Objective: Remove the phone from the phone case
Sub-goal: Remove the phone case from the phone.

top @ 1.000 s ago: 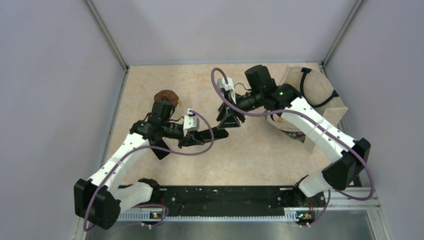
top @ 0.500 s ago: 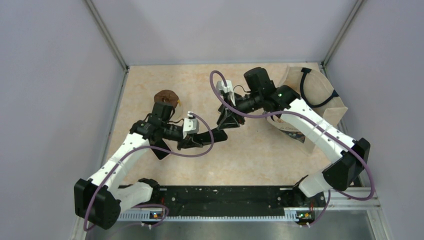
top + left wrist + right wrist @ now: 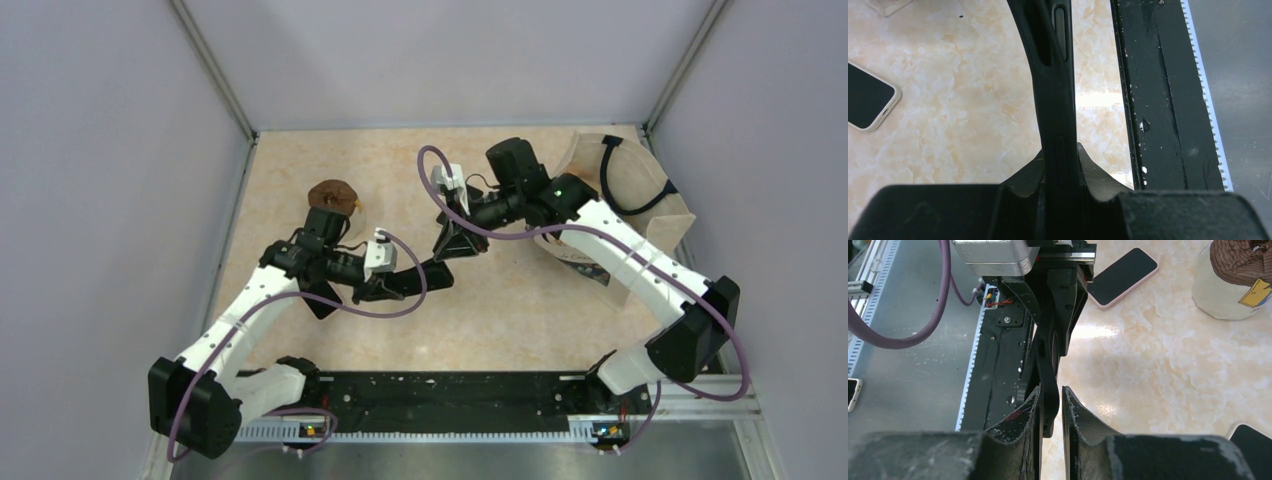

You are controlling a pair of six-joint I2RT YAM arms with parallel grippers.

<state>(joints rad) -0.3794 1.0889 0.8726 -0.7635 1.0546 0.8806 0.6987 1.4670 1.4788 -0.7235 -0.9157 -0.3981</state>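
Note:
The black phone case [image 3: 1053, 75] is held edge-on above the table and looks thin and bowed. My left gripper [image 3: 1060, 155] is shut on its near end; it also shows in the top view [image 3: 385, 285]. My right gripper [image 3: 1050, 392] stands narrowly open around the case's far end [image 3: 1048, 370], one finger touching it and a small gap at the other; in the top view it is at mid table [image 3: 455, 245]. A phone [image 3: 868, 102] with a dark screen and pale pink rim lies flat on the table, also in the right wrist view [image 3: 1122, 276].
A brown lump with a yellow tag sits on a clear tub [image 3: 333, 192] at the back left. A cream cloth bag with a black strap [image 3: 620, 190] stands at the back right. The black rail [image 3: 440, 390] runs along the near edge. Another phone's corner [image 3: 1254, 437] shows low right.
My left gripper has drawn the case slightly nearer. My right gripper has closed further.

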